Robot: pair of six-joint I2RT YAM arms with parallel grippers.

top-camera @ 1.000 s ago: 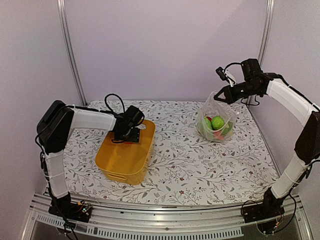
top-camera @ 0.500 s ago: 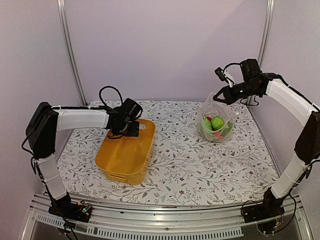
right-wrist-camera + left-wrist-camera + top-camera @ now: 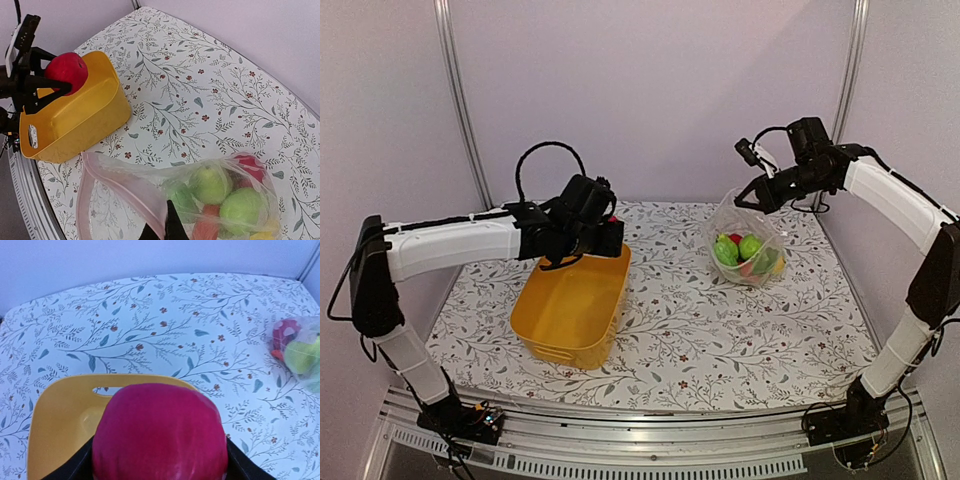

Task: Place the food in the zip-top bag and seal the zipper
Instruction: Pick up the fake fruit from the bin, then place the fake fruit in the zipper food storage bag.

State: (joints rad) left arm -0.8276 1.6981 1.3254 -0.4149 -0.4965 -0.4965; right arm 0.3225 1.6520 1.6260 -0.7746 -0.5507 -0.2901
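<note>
My left gripper hangs above the far end of the yellow basket, shut on a red apple. The apple fills the gap between the two black fingers. At the back right, the zip-top bag rests on the table and holds several pieces of food: green limes, a red apple and something orange. My right gripper is shut on the bag's mouth edge by the pinkish zipper and lifts it, so the mouth gapes toward the basket.
The floral tablecloth covers the table between basket and bag. Metal frame posts stand at the back corners against plain walls. A metal rail runs along the near edge by the arm bases.
My left gripper has risen out of the basket with the red apple and moved right. The right gripper shifted slightly left, pulling the bag's mouth with it.
</note>
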